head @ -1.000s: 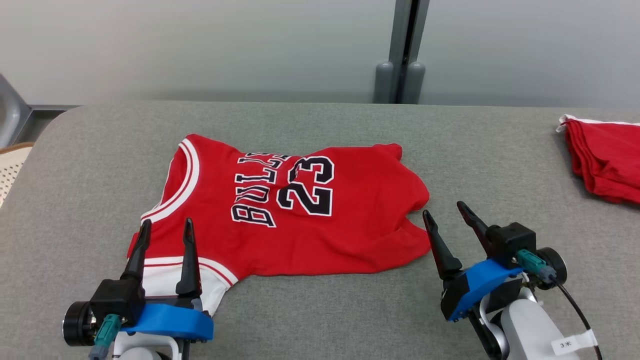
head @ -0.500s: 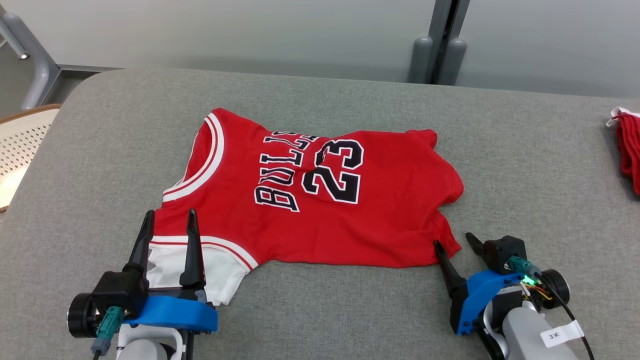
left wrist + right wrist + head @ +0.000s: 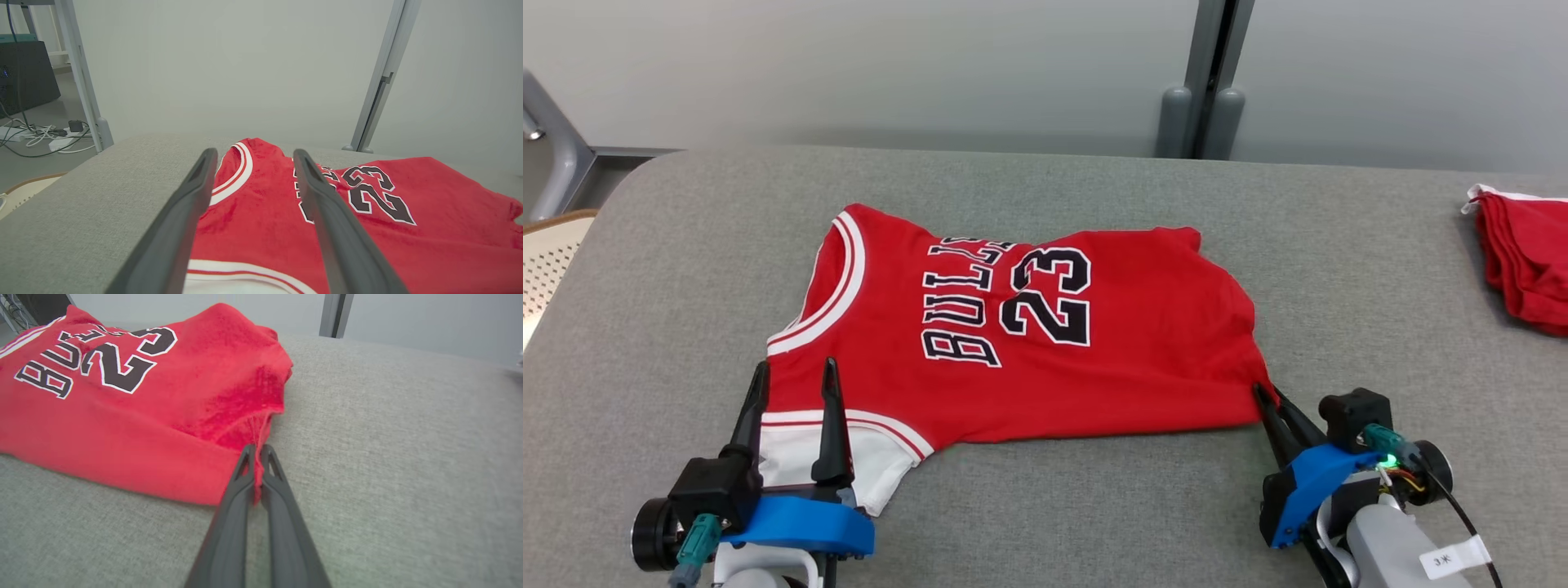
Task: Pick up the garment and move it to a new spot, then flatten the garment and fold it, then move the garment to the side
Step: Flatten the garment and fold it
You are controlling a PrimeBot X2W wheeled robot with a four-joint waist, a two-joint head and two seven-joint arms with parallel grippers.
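— On the counter (image 3: 1094,506), near right side: what has the right tool (image 3: 1260,392) got?
— Fingers pressed together on a pinch of red cloth. It has the near right hem corner of the jersey (image 3: 1013,351), and the fabric puckers up into the tips.
— Left tool (image 3: 795,365)?
— Spread wide, holding nothing. Its fingers straddle the white-trimmed near left end of the jersey. Well above the cloth, not touching it.
— How does the jersey lie?
— Mid-counter, mostly flat, printed side up. Long axis runs left to right: white-banded neck end toward the robot's left, hem toward its right. "BULLS 23" sits sideways, letter tops to the left.
— Anything else?
— Second red cloth (image 3: 1523,261) at the far right edge, well apart from the jersey.
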